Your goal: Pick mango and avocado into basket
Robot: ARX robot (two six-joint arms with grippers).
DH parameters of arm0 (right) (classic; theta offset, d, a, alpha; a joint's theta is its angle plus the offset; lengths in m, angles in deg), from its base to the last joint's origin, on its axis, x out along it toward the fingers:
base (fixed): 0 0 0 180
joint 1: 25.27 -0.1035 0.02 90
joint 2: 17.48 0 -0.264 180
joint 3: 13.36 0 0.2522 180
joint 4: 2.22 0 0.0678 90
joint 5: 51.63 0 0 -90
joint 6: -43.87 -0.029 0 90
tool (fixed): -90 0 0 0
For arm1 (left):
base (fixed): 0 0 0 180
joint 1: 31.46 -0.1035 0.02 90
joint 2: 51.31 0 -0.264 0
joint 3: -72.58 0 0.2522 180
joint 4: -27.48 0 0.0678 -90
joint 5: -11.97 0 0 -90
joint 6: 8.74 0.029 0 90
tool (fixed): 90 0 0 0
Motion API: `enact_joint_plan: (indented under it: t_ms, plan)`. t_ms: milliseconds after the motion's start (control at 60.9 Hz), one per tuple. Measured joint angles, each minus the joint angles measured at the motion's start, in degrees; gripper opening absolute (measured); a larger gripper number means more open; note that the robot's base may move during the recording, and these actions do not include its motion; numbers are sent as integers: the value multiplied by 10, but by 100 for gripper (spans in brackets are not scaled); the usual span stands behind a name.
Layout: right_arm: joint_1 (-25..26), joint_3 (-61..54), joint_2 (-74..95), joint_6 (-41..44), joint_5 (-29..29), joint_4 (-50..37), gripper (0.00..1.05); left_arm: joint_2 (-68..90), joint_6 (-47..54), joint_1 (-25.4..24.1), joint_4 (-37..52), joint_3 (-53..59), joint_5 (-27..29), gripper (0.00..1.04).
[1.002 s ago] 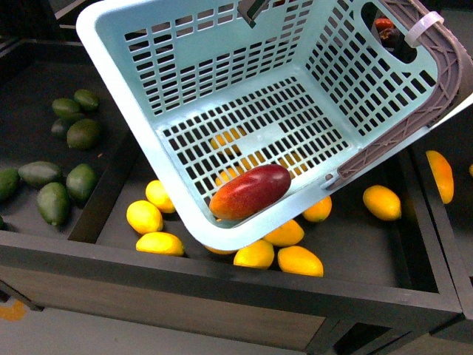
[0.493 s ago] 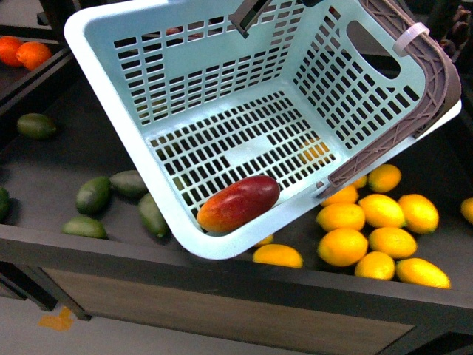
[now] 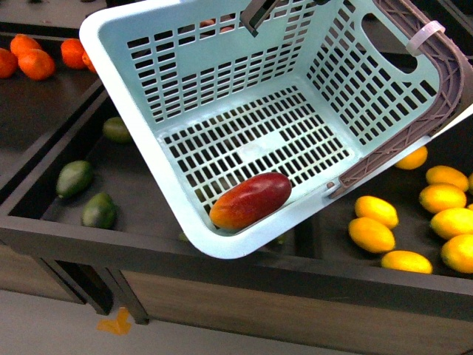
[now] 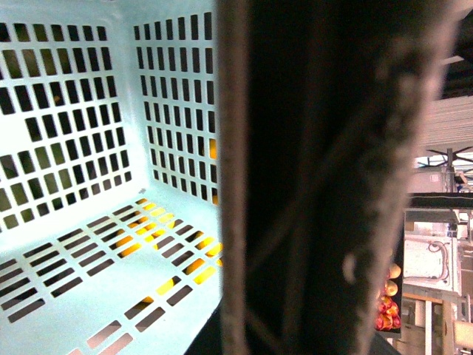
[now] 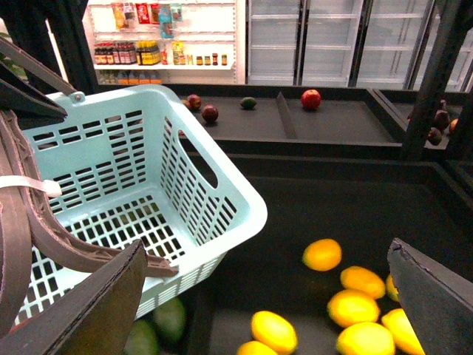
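Over the dark produce bins [image 3: 148,255], the basket [image 3: 222,248] hangs tilted, its open top turned toward the front camera and one bottom corner lowest. The mango [image 3: 251,201] lies on its side in that low corner, resting on the slotted floor against the near wall, its red end toward the handle side and its orange end toward the corner. None of the avocados [image 3: 74,177] are in the basket: three green ones lie in the bin compartment below and to the left of it, apart from one another. Oranges [image 3: 37,63] sit in a farther compartment at upper left, and yellow oval fruits [image 3: 372,234] are scattered in the compartment to the right. One grey-brown ribbed handle [image 3: 436,96] curves along the basket's right side with a white zip tie [image 3: 425,33] near its top. From the right wrist view, the right gripper [image 5: 266,255] is spread wide and grips nothing — its two dark fingers [image 5: 81,303] frame the basket's corner and the yellow fruit below. A dark, blurred ribbed band close to the lens fills much of the left wrist view, beside the basket's pale inner walls; the left gripper itself cannot be made out, so whether it is clamped or spread cannot be told.
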Motion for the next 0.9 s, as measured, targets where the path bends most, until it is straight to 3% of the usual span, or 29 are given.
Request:
enact_joint_plan:
  t_ms: [904]
  plan:
    - [0, 0, 1, 0, 2, 0, 97, 0, 13, -12, 0, 0, 19, 6]
